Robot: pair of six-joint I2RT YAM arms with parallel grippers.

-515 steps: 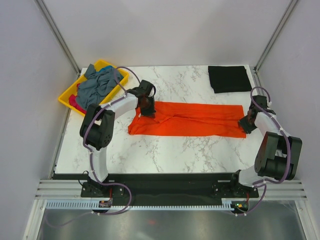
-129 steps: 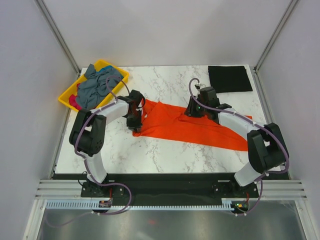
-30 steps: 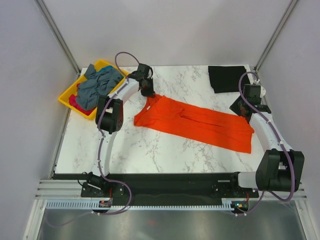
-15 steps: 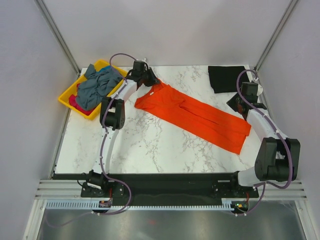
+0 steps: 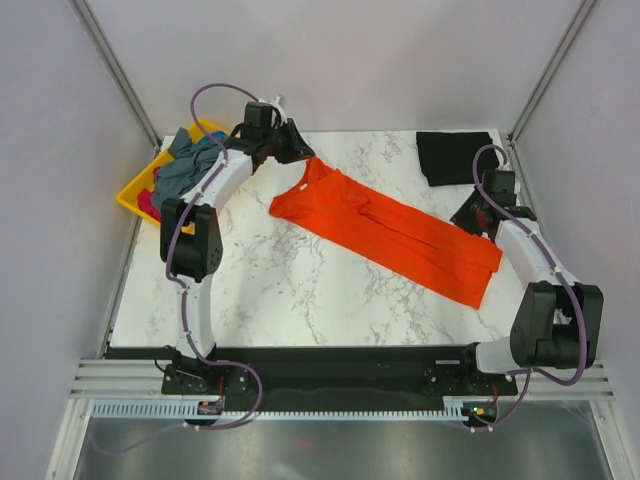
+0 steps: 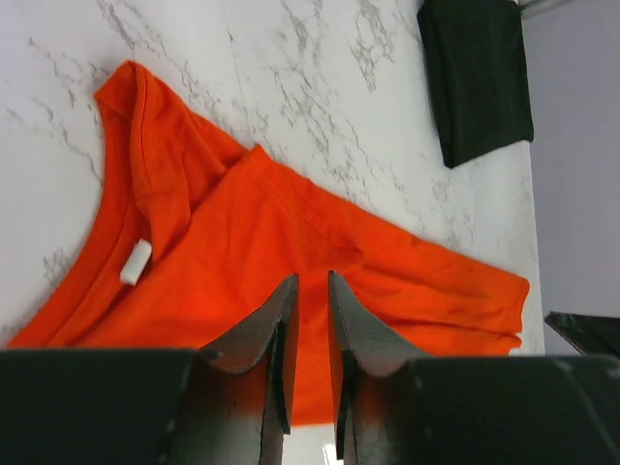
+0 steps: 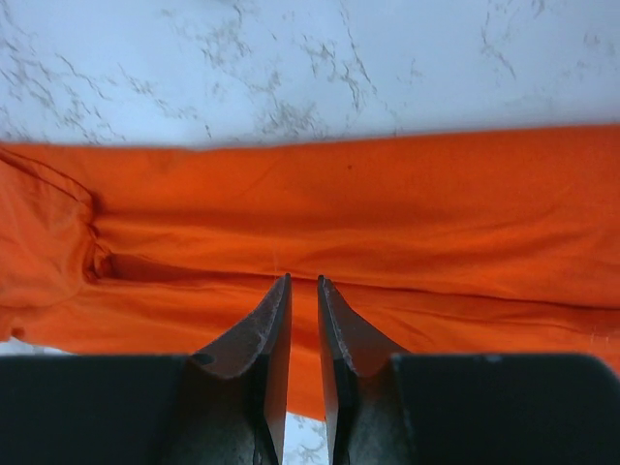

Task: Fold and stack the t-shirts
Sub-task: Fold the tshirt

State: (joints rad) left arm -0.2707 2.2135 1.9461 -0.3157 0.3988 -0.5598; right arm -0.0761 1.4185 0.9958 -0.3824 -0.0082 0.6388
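The orange t-shirt point(image 5: 385, 235) lay flat on the marble table point(image 5: 300, 290), folded lengthwise into a long strip that ran on a slant, its collar end toward the far left and its hem end nearer and to the right. From the left wrist camera I could see the neckline with a small white label point(image 6: 136, 262) inside it, and one sleeve tucked in along the strip point(image 6: 242, 232).

The left gripper point(image 5: 303, 153) hung in the air just past the collar corner, lifted off the cloth. Its fingers point(image 6: 281, 329) stood a narrow slit apart with nothing between them point(image 6: 310, 281). The right gripper point(image 5: 468, 216) hovered at the far edge of the hem end, looking down on the folded layers point(image 7: 387, 213). Its jaws were likewise only slightly parted and gripped nothing point(image 7: 303, 281) – the shirt showed through the gap, well below.

At the far right corner of the table a black t-shirt point(image 5: 455, 157) sat folded into a neat rectangle, well apart from the orange one; the left wrist view caught it too point(image 6: 477, 77). At the far left the yellow tray point(image 5: 142, 184) held a heap of grey-blue t-shirts point(image 5: 178, 178), with a bit of pink cloth point(image 5: 148, 205) showing at its near side – the left arm reached partly across it
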